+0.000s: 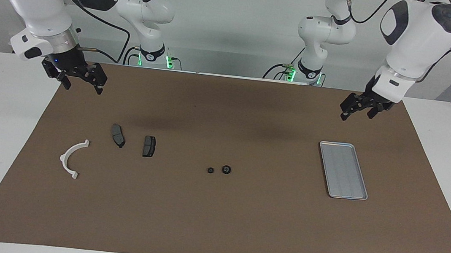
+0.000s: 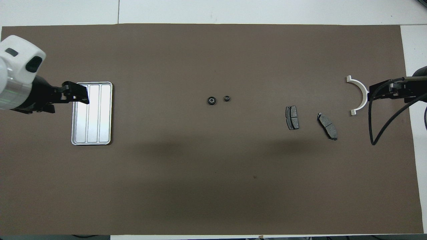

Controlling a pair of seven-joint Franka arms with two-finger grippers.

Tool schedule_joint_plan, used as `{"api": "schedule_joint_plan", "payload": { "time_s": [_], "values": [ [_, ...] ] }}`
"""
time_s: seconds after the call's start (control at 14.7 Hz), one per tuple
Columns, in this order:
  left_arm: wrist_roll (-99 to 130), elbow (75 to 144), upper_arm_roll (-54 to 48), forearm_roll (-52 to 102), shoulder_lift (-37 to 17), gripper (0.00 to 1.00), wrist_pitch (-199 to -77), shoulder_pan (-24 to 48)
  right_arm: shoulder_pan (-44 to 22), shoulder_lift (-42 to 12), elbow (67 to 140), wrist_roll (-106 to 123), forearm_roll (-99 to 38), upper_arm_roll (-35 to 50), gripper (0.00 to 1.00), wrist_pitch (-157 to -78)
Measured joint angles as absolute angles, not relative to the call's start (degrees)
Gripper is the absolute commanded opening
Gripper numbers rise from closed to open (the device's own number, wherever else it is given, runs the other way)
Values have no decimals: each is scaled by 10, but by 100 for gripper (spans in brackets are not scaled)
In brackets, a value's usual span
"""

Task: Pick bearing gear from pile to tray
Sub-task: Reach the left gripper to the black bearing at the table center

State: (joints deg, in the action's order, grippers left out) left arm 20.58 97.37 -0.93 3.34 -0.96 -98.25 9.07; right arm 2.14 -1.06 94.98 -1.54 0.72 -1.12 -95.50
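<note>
1. Bearings here are clock hours on the facing view, read from the middle of the mat point(image 1: 239, 230).
2. At ten o'clock we see the right claw point(image 1: 82, 84) in the air over the mat's corner at the right arm's end. Its fingers are spread and hold nothing.
3. At nine o'clock, near the mat's edge, the bracket point(image 1: 64, 157) lies flat with its hollow side toward the middle.
4. Between the bracket and the middle lie two pads, the first pad point(image 1: 118, 135) and the second pad point(image 1: 149, 146). They lie near each other without touching, and nearer to the robots than the bracket.
5. At the middle we find the small gear point(image 1: 210, 170) just beside the big gear point(image 1: 226, 169), at its nine o'clock. Both sit on the mat, untouched, well apart from either claw.
6. At three o'clock the tray point(image 1: 336, 144) lies flat with nothing in it.
7. At two o'clock the left claw point(image 1: 356, 115) hangs over the mat, at twelve o'clock of the tray. It is spread wide and holds nothing. From overhead it overlaps the tray's rim, but we see it raised clear.
</note>
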Motion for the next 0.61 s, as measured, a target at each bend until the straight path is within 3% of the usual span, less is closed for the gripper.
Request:
{"api": "schedule_joint_plan", "payload": {
  "time_s": [0.34,0.61],
  "values": [
    [335,937,-11,62,-112,100,-1041,176,28,-9,955,-15,7,-11,100,-961],
    [389,836,-8,71,-208,100,-1035,216,29,-7,961,-15,7,-11,100,-973]
  ]
}}
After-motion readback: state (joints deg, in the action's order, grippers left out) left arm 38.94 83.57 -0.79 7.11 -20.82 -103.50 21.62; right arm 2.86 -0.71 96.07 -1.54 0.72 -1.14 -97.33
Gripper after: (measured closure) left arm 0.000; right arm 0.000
